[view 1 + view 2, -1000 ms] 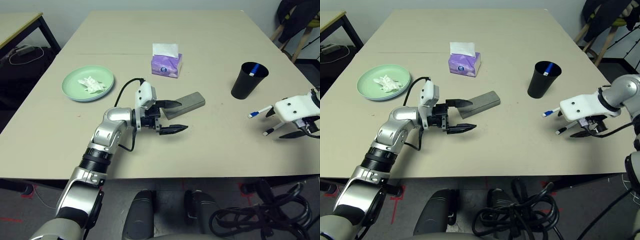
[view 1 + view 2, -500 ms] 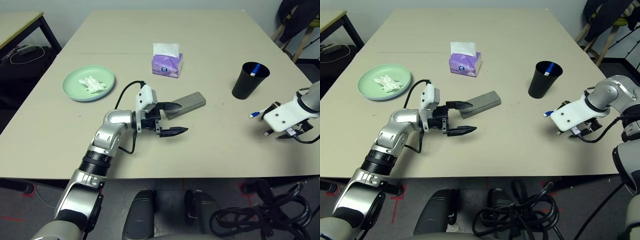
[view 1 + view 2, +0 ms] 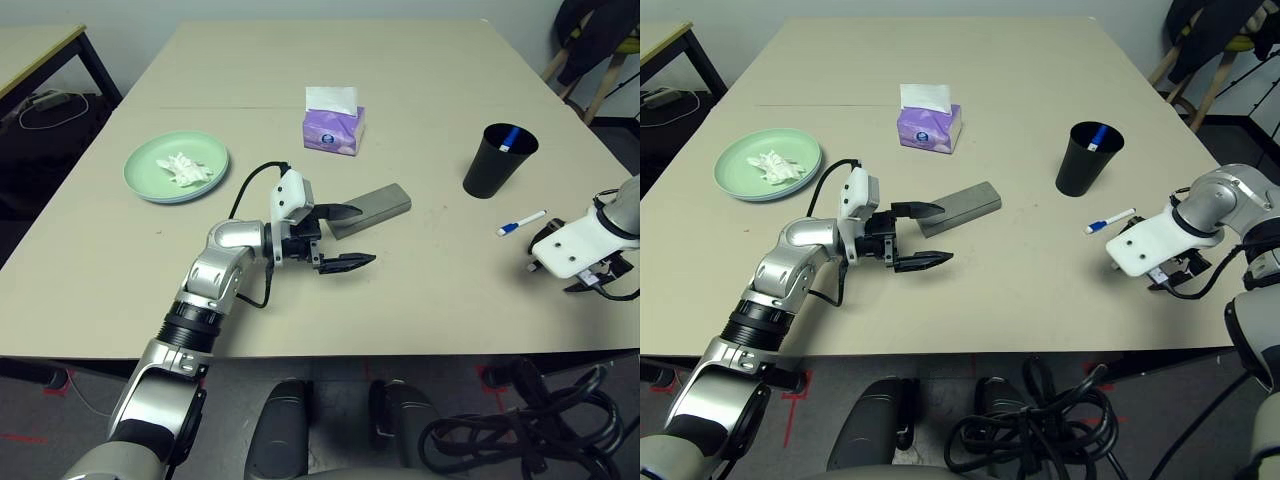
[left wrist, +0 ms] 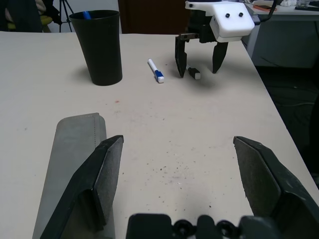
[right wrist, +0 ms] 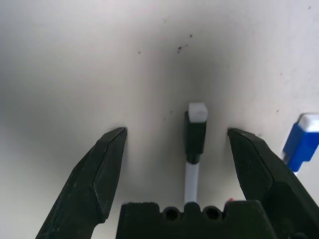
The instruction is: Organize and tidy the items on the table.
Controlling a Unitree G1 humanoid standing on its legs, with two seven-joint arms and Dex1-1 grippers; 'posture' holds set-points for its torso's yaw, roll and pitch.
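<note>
Right gripper (image 5: 177,144) fingers spread over a black-tipped pen (image 5: 194,134); left gripper (image 3: 340,238) fingers spread beside the glasses case (image 3: 380,205).

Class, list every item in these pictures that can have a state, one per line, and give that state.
Left hand: open, empty, beside the glasses case.
Right hand: open, pointing down, straddling the black-capped pen.
Glasses case: closed, lying flat.
Black cup: upright, one pen inside.
Blue-capped pen: capped, lying loose on the table.
Black-capped pen: capped, lying flat, not gripped.
Tissue box: open, tissue sticking out.
Green plate: upright, holding a tissue wad.
</note>
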